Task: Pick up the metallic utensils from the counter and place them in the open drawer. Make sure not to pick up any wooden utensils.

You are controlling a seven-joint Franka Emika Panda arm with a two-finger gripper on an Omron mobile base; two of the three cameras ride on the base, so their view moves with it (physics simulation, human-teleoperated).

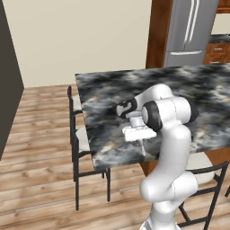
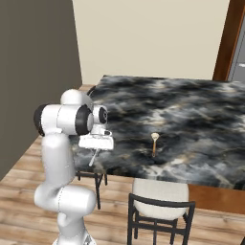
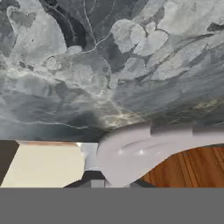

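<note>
My gripper [image 1: 140, 139] [image 2: 98, 149] hangs over the near edge of the marbled counter [image 1: 108, 99] [image 2: 191, 110] [image 3: 109, 65], pointing down. It looks shut on a slim silver fork [image 1: 143, 148] [image 2: 94, 158] that dangles below the fingers, its lower end just above the counter edge. The tan wooden spoon [image 2: 154, 143] lies on the counter to the right of the gripper, bowl away from me. The drawer, the other fork and the cleaver are out of view.
Dark-framed chairs with cream seats stand along the counter: one at its left side [image 1: 76, 134], one at the near edge [image 2: 160, 191] [image 1: 204, 177]. A steel fridge [image 1: 186, 31] stands behind the counter. A dark wall [image 2: 33, 72] is at the left.
</note>
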